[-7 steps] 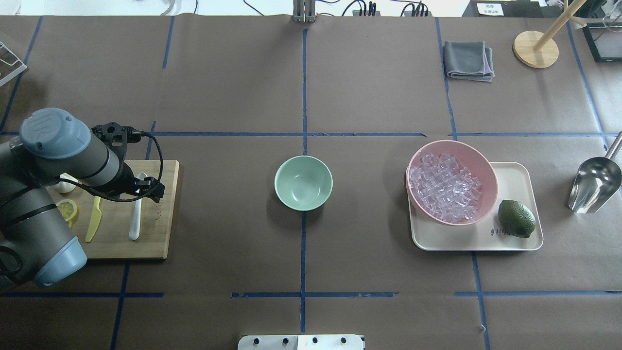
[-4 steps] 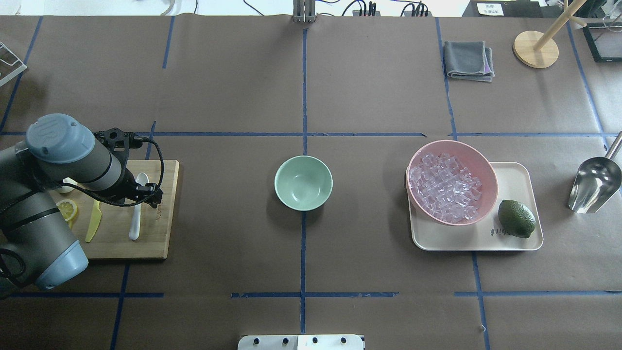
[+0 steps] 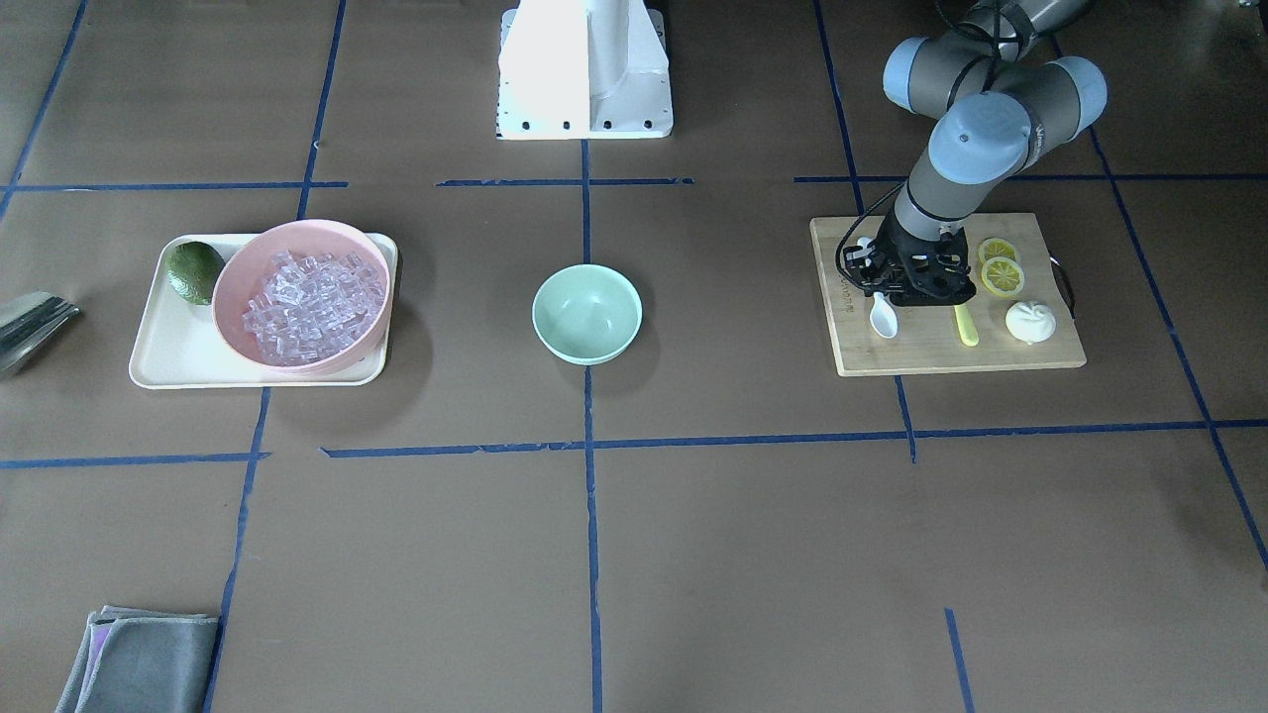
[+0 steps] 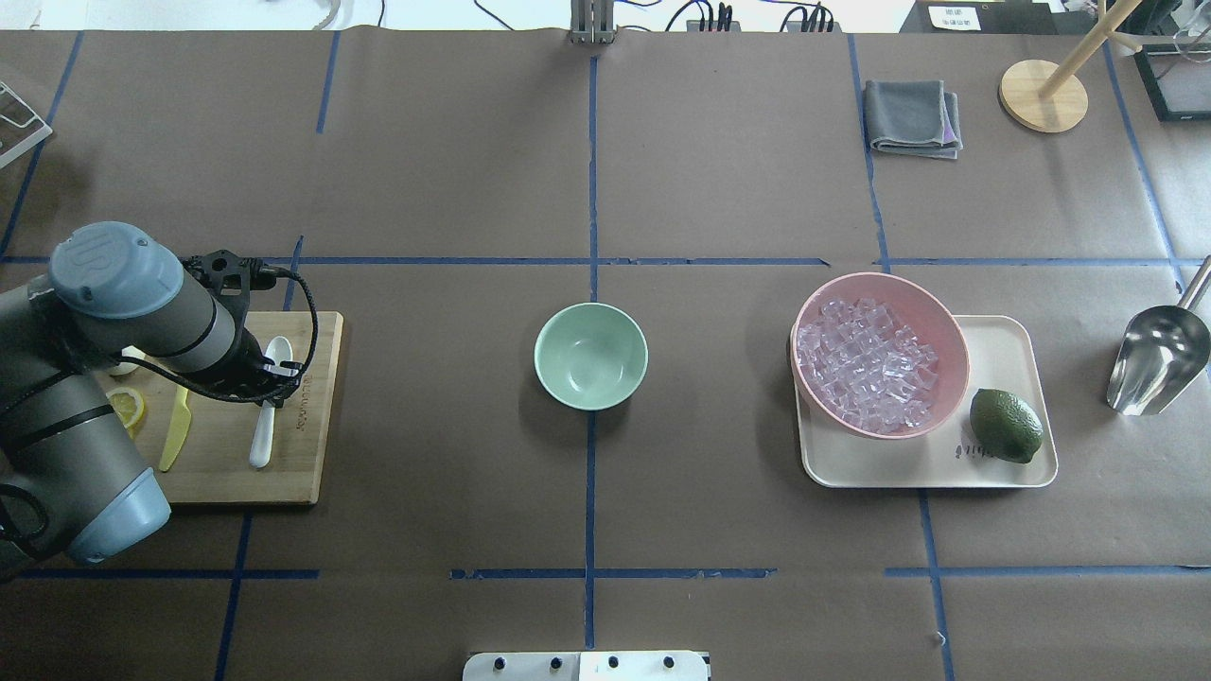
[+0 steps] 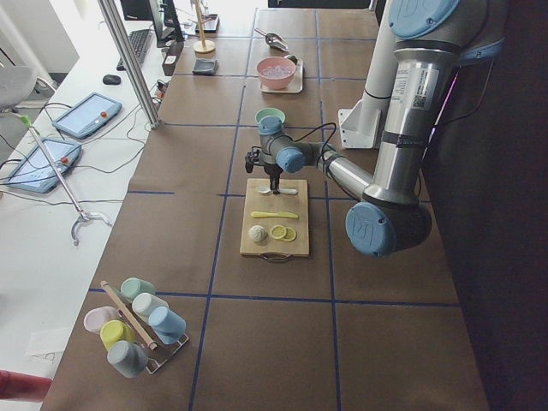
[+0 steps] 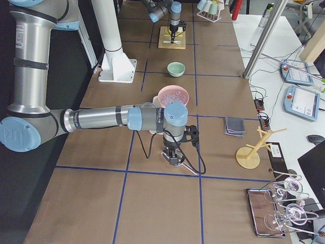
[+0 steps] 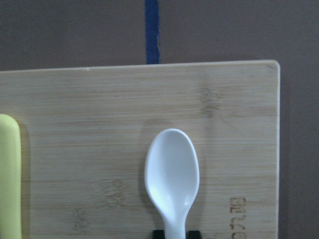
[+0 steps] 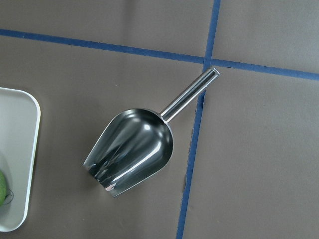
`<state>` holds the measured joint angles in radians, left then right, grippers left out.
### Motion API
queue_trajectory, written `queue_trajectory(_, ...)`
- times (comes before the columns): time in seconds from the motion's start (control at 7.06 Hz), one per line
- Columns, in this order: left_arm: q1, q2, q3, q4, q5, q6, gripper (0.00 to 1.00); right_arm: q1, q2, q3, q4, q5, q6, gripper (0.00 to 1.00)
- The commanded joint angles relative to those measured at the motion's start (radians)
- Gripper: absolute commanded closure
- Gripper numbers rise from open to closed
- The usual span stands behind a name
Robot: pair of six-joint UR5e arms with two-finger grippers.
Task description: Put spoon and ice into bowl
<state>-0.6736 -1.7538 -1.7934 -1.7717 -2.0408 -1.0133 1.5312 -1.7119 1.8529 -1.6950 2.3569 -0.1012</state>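
The white spoon (image 4: 265,416) lies on the wooden cutting board (image 4: 293,454) at the left, scoop pointing away from me. My left gripper (image 4: 274,378) is down on it; in the left wrist view the black fingertips (image 7: 158,233) sit tight on both sides of the spoon's neck (image 7: 172,174), shut on it. The mint-green bowl (image 4: 591,359) stands empty at the table's middle. The ice (image 4: 866,364) fills the pink bowl (image 4: 938,317) at the right. My right gripper (image 6: 172,157) hovers over a metal scoop (image 8: 132,152); I cannot tell whether it is open or shut.
A yellow-green knife (image 4: 175,435) and lemon slices (image 4: 128,407) share the board with the spoon. The pink bowl and a lime (image 4: 1005,426) sit on a cream tray (image 4: 1003,350). A grey cloth (image 4: 913,115) and a wooden stand (image 4: 1043,95) are at the far right.
My left gripper has come down and in onto the spoon's neck. The cutting board, with the spoon and knife on it, has shifted slightly to the left.
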Motion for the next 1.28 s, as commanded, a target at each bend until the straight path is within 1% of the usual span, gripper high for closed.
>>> queue_trajectory(0.0, -0.003, 0.0, -0.007, 0.002, -0.001, -0.01, 1.0, 0.0, 0.0, -0.001, 0.0, 0.001, 0.0, 0.0)
queue_trajectory(0.28, -0.001, -0.028, -0.07, 0.003, -0.004, -0.086, 1.0, 0.0, 0.0, 0.0, 0.0, 0.001, 0.0, 0.0)
queue_trajectory(0.43, 0.0, -0.079, -0.092, 0.008, -0.002, -0.14, 1.0, 0.001, 0.0, 0.0, 0.002, 0.001, 0.0, 0.0)
queue_trajectory(0.57, 0.02, -0.207, -0.052, 0.009, -0.001, -0.245, 1.0, 0.0, 0.0, 0.0, 0.002, 0.001, 0.0, 0.0)
queue_trajectory(0.71, 0.079, -0.325, 0.013, 0.009, 0.005, -0.333, 1.0, 0.0, 0.0, 0.0, 0.002, 0.007, 0.0, 0.0)
queue_trajectory(0.85, 0.092, -0.399, 0.063, 0.009, 0.01, -0.356, 1.0, 0.0, 0.0, 0.0, 0.002, 0.027, 0.0, 0.0)
queue_trajectory(0.99, 0.109, -0.447, 0.077, 0.012, 0.011, -0.363, 1.0, 0.0, 0.0, 0.0, 0.002, 0.038, 0.0, 0.0)
queue_trajectory(1.13, 0.139, -0.469, 0.086, 0.015, 0.011, -0.375, 1.0, 0.0, 0.0, 0.0, 0.002, 0.039, 0.0, 0.0)
